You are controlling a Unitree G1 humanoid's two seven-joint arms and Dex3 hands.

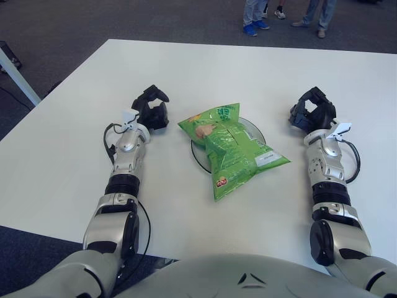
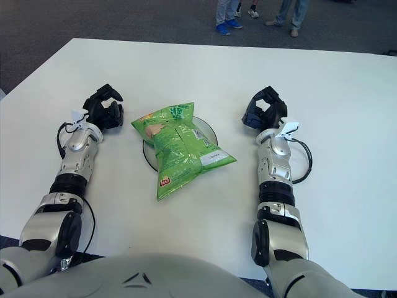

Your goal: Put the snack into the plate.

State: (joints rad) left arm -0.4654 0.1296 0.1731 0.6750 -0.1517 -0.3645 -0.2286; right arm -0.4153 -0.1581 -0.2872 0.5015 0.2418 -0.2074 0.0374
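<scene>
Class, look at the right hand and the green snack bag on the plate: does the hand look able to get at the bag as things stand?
Probably yes. The right hand shows beside the snack bag, holding nothing, with only bare table between them. The bag lies uncovered on the plate.

White table (image 1: 260, 68); people's legs (image 1: 254, 12) beyond.

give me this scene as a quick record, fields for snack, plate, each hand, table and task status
snack: green snack bag lying across the plate, its lower end hanging over onto the table
plate: clear plate mid-table, mostly covered by the bag
left hand: left hand to the left of the bag, holding nothing
right hand: right hand to the right of the plate, holding nothing
table: white table
task status: bag appears placed on the plate
</scene>
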